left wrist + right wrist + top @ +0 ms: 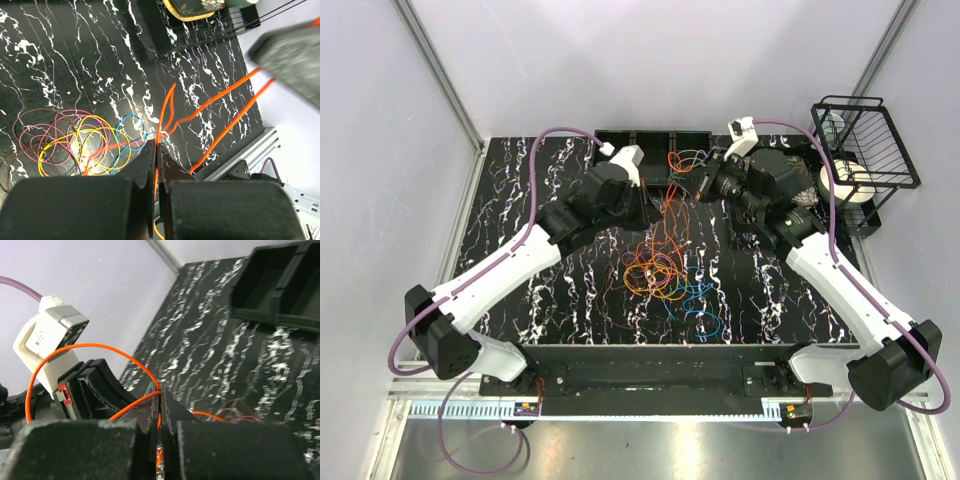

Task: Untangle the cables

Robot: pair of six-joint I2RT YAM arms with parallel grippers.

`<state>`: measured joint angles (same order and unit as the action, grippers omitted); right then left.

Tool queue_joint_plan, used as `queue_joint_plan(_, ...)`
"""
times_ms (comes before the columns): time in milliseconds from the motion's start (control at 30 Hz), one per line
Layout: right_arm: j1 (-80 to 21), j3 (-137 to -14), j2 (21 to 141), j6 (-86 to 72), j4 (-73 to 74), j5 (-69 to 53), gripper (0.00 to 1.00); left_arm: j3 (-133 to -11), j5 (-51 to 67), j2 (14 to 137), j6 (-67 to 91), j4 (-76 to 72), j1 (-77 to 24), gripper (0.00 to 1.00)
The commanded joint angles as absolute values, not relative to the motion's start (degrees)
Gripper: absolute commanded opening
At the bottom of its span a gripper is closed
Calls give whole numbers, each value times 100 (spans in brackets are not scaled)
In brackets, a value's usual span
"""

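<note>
A tangled pile of cables [660,272], thin orange, red, yellow, pink and blue loops, lies mid-table; the left wrist view shows it too [75,145]. Both grippers are raised behind the pile, close together. My left gripper [657,207] [157,149] is shut on an orange cable [167,107] that runs up between its jaws. My right gripper [704,186] [161,392] is also shut on an orange cable [100,347], which arcs in a loop toward the left arm's wrist [50,340]. Orange strands [670,228] hang from the grippers down to the pile.
A black compartment tray [650,140] [280,290] sits at the table's back edge. A black wire rack [868,140] stands at the back right, with a patterned object [195,6] by it. The aluminium frame rail [250,155] runs along the table edge.
</note>
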<state>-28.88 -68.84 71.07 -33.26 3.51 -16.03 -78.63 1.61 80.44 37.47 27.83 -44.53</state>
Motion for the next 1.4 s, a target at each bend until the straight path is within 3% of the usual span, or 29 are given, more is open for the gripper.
queue_joint_plan(0, -2927, -6567, 7189, -3946, -237, -2118, 0, -8016, -167, 7779, 3595, 2733, -4447, 0)
queue_joint_plan(733, -2927, -5880, 7743, -5132, -1213, -3041, 1, -7488, -352, 7436, 3867, 2373, -4412, 0)
queue_joint_plan(1367, -2927, -5906, 7928, -5370, -1503, -3357, 13, -7409, -246, 7453, 3779, 2232, -4412, 0)
